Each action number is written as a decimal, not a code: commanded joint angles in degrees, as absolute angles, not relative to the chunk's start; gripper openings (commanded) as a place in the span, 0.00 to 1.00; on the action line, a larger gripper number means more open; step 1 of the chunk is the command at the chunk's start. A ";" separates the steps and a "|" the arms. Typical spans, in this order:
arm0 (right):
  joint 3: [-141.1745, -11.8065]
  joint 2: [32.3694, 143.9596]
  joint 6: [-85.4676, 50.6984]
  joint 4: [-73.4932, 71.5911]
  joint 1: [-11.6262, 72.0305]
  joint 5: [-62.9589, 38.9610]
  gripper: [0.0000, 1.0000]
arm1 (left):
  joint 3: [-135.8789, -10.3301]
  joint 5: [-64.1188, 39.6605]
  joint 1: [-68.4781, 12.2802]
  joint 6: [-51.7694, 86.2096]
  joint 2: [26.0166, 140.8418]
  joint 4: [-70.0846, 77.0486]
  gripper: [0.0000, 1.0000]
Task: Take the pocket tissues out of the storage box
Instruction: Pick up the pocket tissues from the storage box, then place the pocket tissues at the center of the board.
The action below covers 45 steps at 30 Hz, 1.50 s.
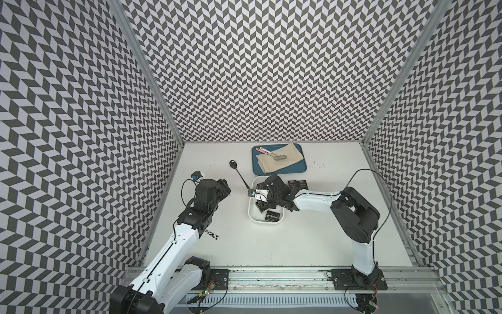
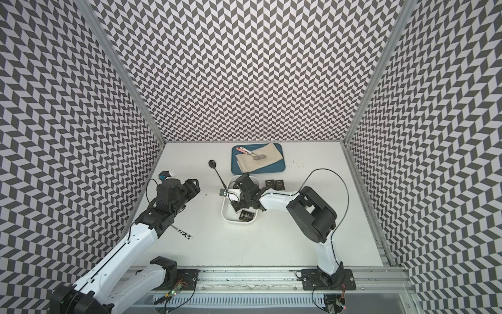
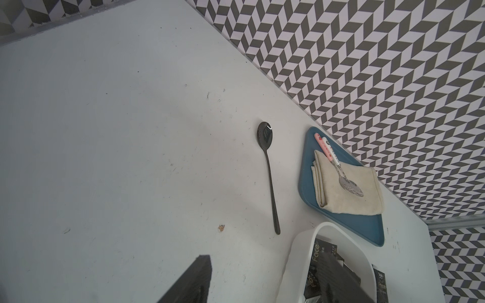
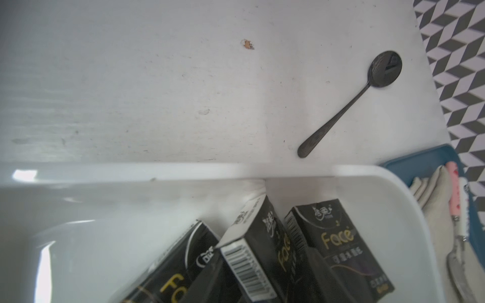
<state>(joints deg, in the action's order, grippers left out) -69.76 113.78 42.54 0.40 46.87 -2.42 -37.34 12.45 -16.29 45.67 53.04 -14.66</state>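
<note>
The left gripper (image 1: 224, 187) hangs above the bare white table (image 1: 244, 244), well to the left of the box. Its two black fingers (image 3: 194, 278) are spread apart with nothing between them. The right gripper (image 1: 260, 204) reaches down into the white, shallow, round-cornered plastic storage box (image 1: 252, 214), right among the packets. Its fingers blend with the black wrappers in both top views, and the right wrist view shows no clear fingertip, but its jaws are apart, though I cannot tell whether they are moving or clamped on a packet.

The storage box holds several of the pocket tissues (image 4: 338, 246), flat black packets lettered "Face". Three lean against one another near the wrist camera, the middle one showing a white barcode label. Another packet (image 1: 272, 216) lies flat at the box's near end. Two more packets (image 1: 297, 185) lie side by side on the table just outside the box's far right corner.

Behind the box, a flat blue tray (image 1: 292, 168) carries a folded beige cloth (image 1: 292, 153) with two small spoons (image 1: 279, 157) on it. A slim black spoon (image 1: 240, 175) lies on the table beside the box's far left corner.

The right arm covers the middle of the box, hiding the full count of packets. A black-and-white patterned object (image 2: 184, 233) pokes out from under the left arm, too cut off to identify.
</note>
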 commanded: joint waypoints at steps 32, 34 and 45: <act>-52.03 87.75 -9.19 -5.54 13.82 -13.87 0.15 | -37.51 7.83 -14.77 45.69 53.83 -11.43 0.69; -49.06 86.73 -11.04 -6.68 11.21 -13.65 0.16 | -37.42 7.65 -14.77 45.79 53.90 -11.20 0.69; -42.64 88.70 -14.06 -6.79 6.49 -14.97 0.16 | -37.51 6.46 -14.94 46.49 54.65 -10.20 0.69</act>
<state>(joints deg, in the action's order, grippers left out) -42.98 88.42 -12.45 -3.42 7.55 -13.87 -37.30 7.16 -15.07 46.19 54.70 -11.55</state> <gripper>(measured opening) 0.169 0.689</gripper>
